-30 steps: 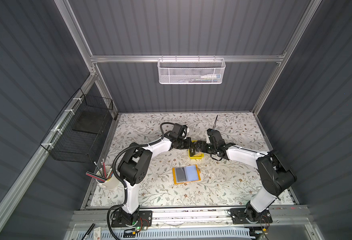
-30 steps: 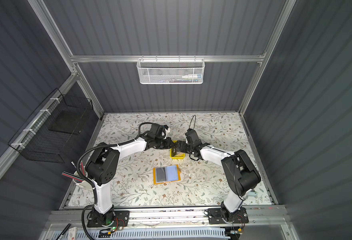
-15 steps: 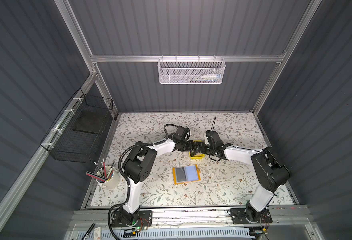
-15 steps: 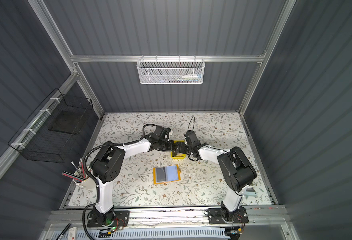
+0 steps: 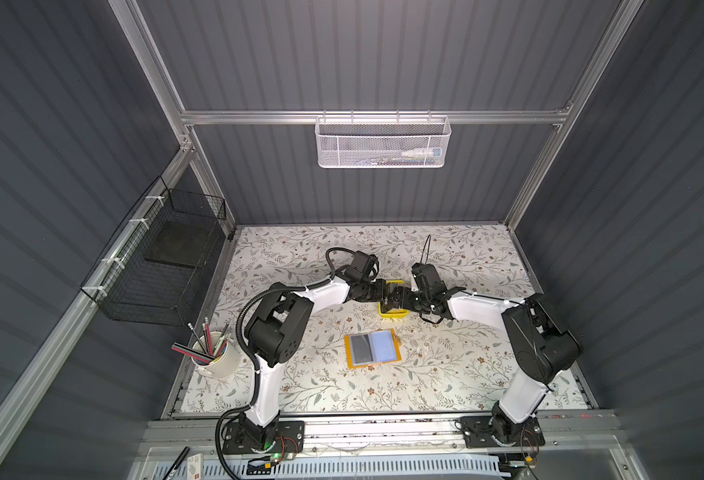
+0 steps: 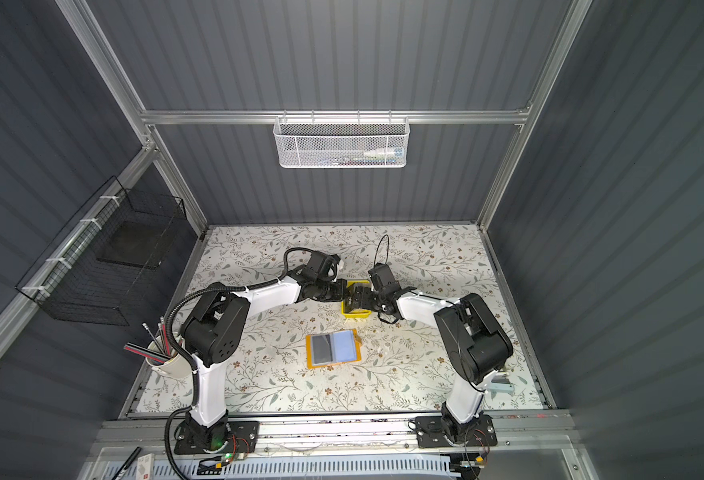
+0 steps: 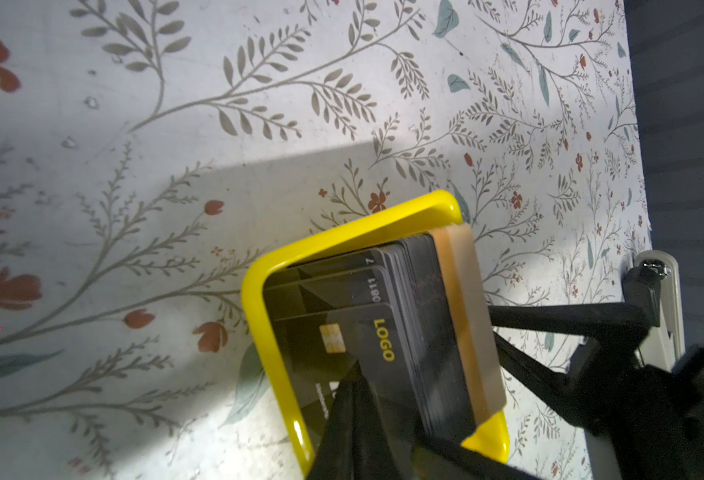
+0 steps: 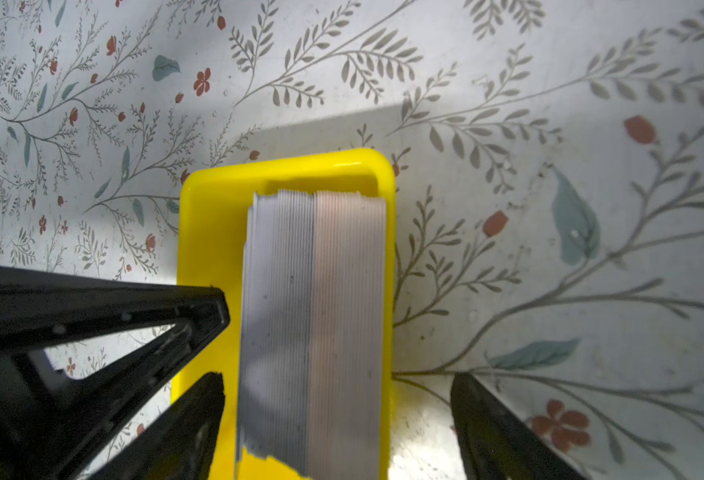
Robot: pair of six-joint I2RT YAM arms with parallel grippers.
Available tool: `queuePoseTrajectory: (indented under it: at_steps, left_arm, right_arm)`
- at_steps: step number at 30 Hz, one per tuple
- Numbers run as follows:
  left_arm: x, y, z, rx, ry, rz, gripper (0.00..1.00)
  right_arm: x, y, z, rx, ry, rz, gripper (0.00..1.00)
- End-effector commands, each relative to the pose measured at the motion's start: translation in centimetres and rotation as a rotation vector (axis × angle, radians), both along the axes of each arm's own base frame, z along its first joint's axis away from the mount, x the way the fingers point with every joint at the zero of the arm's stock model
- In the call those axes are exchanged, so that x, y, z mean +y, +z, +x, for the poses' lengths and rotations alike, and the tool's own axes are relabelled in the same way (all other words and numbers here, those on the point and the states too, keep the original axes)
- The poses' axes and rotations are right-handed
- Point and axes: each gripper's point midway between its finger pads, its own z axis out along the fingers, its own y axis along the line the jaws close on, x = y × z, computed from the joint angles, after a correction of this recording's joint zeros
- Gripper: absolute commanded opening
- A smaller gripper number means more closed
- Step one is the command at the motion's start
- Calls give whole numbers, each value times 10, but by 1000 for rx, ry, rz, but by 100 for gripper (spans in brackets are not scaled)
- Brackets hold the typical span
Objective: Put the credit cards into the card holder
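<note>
**Cards** (image 8: pixel 312 324): you are looking at one stack standing on edge in the tray (image 8: pixel 283 166). Its long edges are running along the tray's length, front to back in both top views. The black faces are facing the left gripper (image 7: pixel 356 374), and the beige block is sitting against the opposite tray wall. The front few cards are leaning slightly off the stack.

**Left gripper:** its jaws are sitting pressed together at the front card's face. You cannot tell whether a card is nipped.

**Right gripper** (image 8: pixel 337 376): its jaws are standing wide and straddling the stack. One finger is hanging over the tray floor, the other outside the tray over the table (image 5: pixel 445 374).

**Holder** (image 5: pixel 373 348): it is lying open and flat, sleeves up, with its long axis running left to right and its strap on the right edge. It is sitting close to the tray, on the side nearer the arm bases.

**Room:** bare tray floor is showing beside the black faces. Open table is lying all round the holder.
</note>
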Motion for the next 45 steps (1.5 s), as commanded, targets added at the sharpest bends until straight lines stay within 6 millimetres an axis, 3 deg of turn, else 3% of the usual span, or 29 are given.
queuePoseTrajectory:
  at_steps: [1, 15, 34, 40, 45]
  left_arm:
    - [-1, 8, -5, -7, 3, -2, 5]
    - [4, -1, -8, 10, 11, 18, 3]
    - [6, -2, -12, 15, 19, 13, 5]
    - [4, -7, -12, 24, 22, 6, 5]
    - [2, -10, -12, 31, 26, -2, 4]
  right_arm:
    - [1, -3, -1, 11, 13, -20, 87]
    - [-2, -7, 1, 36, 1, -70, 86]
    - [-14, 10, 4, 4, -5, -111, 84]
    - [-11, 27, 0, -18, 8, -82, 83]
    - [-3, 41, -14, -21, 30, -44, 84]
